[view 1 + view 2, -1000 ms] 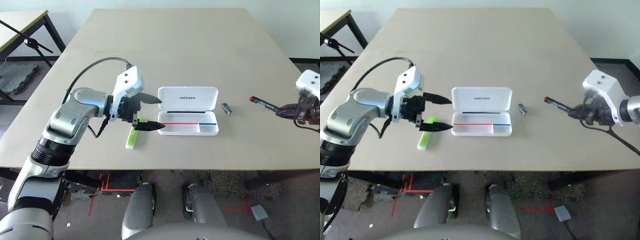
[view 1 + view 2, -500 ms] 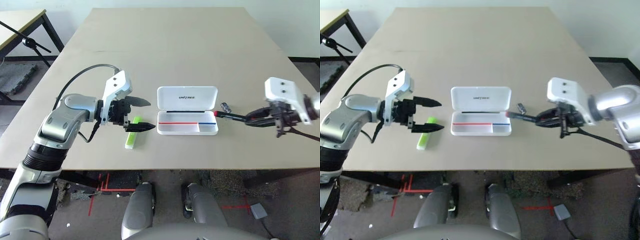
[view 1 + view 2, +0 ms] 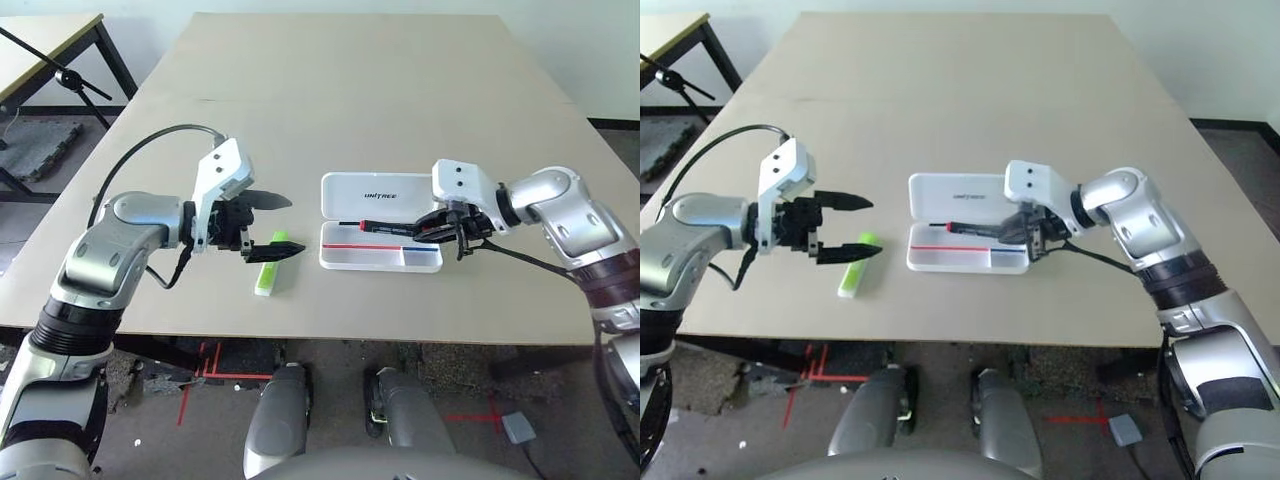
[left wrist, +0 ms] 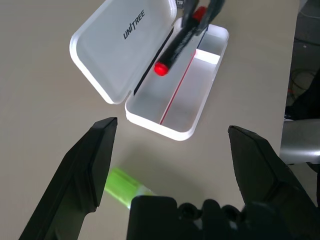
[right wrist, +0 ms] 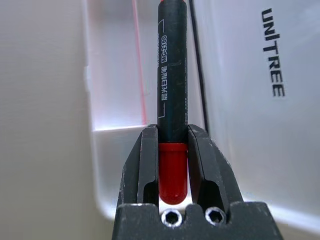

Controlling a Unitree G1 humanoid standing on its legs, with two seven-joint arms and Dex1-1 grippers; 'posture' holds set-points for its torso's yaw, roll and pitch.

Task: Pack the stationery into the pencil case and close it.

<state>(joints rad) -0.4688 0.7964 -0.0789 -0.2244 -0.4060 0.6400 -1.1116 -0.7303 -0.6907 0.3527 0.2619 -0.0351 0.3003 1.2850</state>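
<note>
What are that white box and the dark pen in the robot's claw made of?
The white flat pencil case looks like smooth, slightly glossy moulded plastic: rounded corners, light reflecting inside its tray. The black marker with red ends seems to be hard plastic with a satin sheen and printed lettering, though painted metal can't be excluded.

Silver, rounded forearm shells with black ribbed rings at the joints. White blocky wrist housings, each with two small dark dots on top. Left gripper (image 3: 270,226): two black tapered, pointed fingers (image 4: 87,167). Right gripper (image 5: 171,150): black fingers, two hex-socket screws at the base. Black cable looping from the left forearm to the wrist housing.
</note>
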